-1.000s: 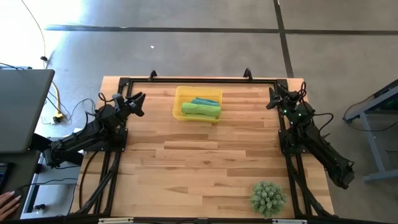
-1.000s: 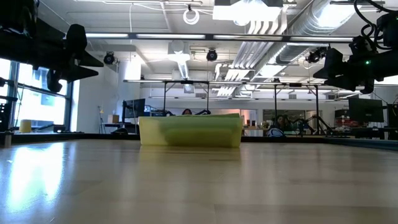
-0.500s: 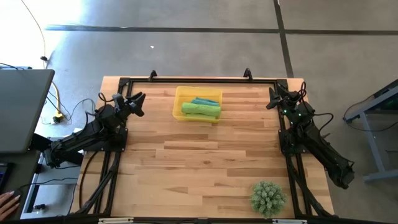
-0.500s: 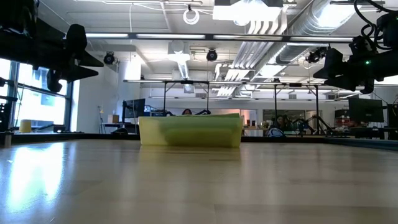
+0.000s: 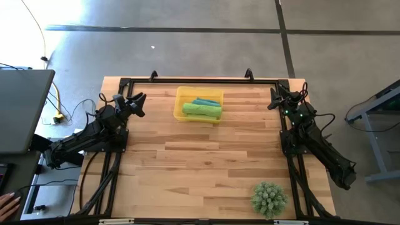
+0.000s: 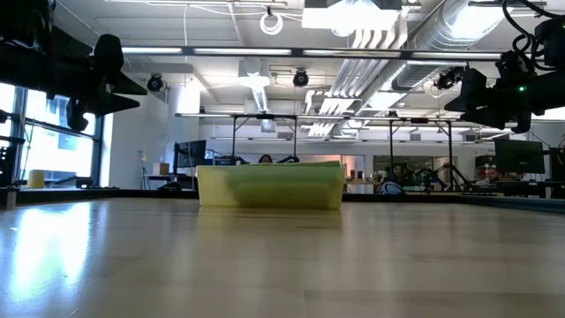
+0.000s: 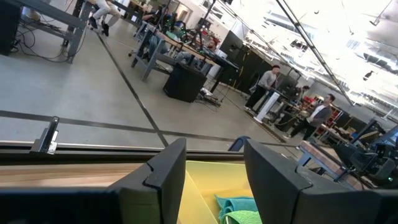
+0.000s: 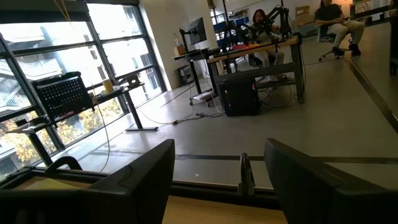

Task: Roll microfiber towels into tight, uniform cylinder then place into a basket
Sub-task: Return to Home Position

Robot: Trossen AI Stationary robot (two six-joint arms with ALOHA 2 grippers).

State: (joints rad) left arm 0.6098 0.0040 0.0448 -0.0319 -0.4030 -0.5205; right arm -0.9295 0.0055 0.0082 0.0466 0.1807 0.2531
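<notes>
Wooden tabletop (image 5: 200, 162) is seen bare across the middle of the high view. A spiky plant (image 5: 269, 198) is set at lower right.

Farther up, the left gripper (image 5: 139, 103) is parked at the left table edge and the right gripper (image 5: 274, 99) at the right edge. Both are shown released in the wrist views, fingers (image 7: 165, 171) spread, nothing held.

The basket (image 5: 179, 103) is placed upper centre, near the far table edge and well apart from both grippers. The microfiber towels (image 5: 203, 107) are found rolled inside it: lime-green towels (image 5: 201, 110) on the near side, a teal towel (image 5: 207, 100) behind, touching. The lime rolls cannot be separated by eye.

Handling is judged as soft, light, grippy and not fragile. A roll would likely loosen if pinched at one end, so hold is best taken across the middle, over the loose flap. The light plastic basket could be shifted by a nudge.

Beyond the table, grey floor is seen, and people (image 7: 268, 79) far off at benches.
</notes>
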